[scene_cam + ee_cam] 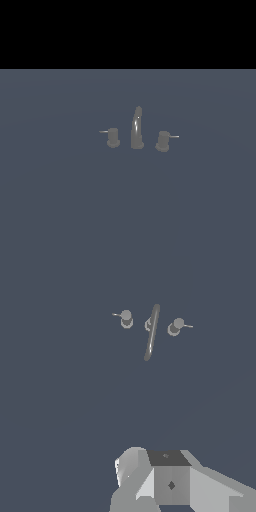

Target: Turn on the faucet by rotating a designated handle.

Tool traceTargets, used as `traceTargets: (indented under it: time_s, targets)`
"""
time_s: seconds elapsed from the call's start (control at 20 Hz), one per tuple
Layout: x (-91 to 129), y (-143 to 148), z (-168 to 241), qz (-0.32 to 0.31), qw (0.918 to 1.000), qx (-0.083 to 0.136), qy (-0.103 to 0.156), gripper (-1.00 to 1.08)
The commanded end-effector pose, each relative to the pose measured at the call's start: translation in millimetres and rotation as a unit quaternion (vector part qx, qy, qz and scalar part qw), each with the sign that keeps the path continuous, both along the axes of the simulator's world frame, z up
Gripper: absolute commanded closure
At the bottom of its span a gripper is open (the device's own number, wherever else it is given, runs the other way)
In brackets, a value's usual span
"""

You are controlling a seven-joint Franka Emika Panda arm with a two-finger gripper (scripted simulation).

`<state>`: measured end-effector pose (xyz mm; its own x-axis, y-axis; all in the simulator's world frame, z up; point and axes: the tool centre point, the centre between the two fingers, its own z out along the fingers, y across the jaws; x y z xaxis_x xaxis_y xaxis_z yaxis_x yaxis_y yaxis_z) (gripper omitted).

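**A:** Faucet (137,131) first: it sits just right of centre in the exterior view, and the handle (162,141) we want is the knob at its right end, a thin pin (173,136) poking further right.

**B:** And the rest of the set?

**A:** Spout (137,127) in the middle, standing tall and curved; the twin knob (113,137) sits beyond it on the exterior view's left, pin pointing left. All rest on a plain blue-grey surface (60,200).

**B:** Where's the gripper?

**A:** Absent from the exterior view. The wrist view shows the fingers at the bottom, closed together.

**B:** Which way must it travel?

**A:** Handle (175,326) lies well apart from the fingers in the wrist view, ahead of the camera. Its pin runs sideways, along the row of knobs, so I'd judge the push should come across it.
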<state>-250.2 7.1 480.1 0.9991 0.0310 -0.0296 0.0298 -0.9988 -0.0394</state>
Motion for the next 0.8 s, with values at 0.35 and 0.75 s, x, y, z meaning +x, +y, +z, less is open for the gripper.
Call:
traceTargets:
  time_s: [0.35,0.75]
  targets:
    - [6.5,2.5,-7.9,-0.016,0.9999,0.0,0.0,1.08]
    - [30.8,10.0,-36.6,-0.075,0.9972,-0.002,0.001,1.08]
